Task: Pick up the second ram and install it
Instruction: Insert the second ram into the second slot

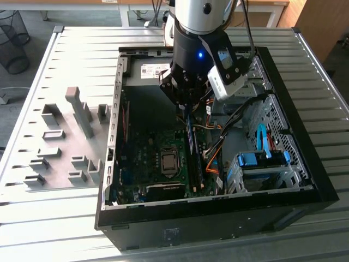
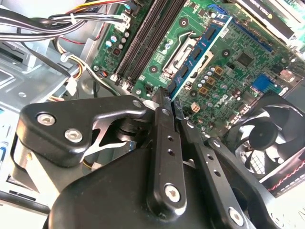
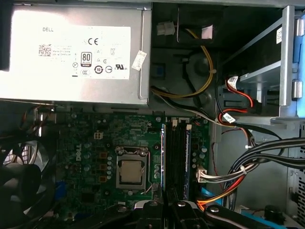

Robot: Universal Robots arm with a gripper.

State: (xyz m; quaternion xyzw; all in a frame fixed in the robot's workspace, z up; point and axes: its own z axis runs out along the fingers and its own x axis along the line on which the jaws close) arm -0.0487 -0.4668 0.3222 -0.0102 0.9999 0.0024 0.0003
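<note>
The claw (image 1: 188,106) hangs inside the open computer case (image 1: 305,180), which lies on its side on the slatted metal desk (image 1: 82,54). In the exterior view the arm (image 1: 199,33) comes down from the far side and ends over the motherboard (image 1: 147,158), just above the far end of the memory slots (image 1: 195,164).

In the second wrist view the claw's fingers (image 2: 164,143) are pressed close together and clamp the second ram (image 2: 200,47), a narrow blue-green stick with dark chips that runs away from the fingertips above the board, beside the processor socket (image 2: 183,50). The claw is clenched on it. The black memory slots (image 2: 145,38) lie apart from the stick in this view, so it is not seated in a slot.

In the first wrist view the stick shows edge-on as a thin blue line (image 3: 163,157) alongside the slots (image 3: 177,157), with the processor socket (image 3: 130,171) next to it and the silver power supply (image 3: 71,52) beyond.

On the exterior view's left, grey fixture blocks (image 1: 71,136) stand on the desk, right beside the case. A cooling fan (image 2: 267,138) sits at the board's edge, and bundled cables (image 3: 248,167) run beside the slots.
</note>
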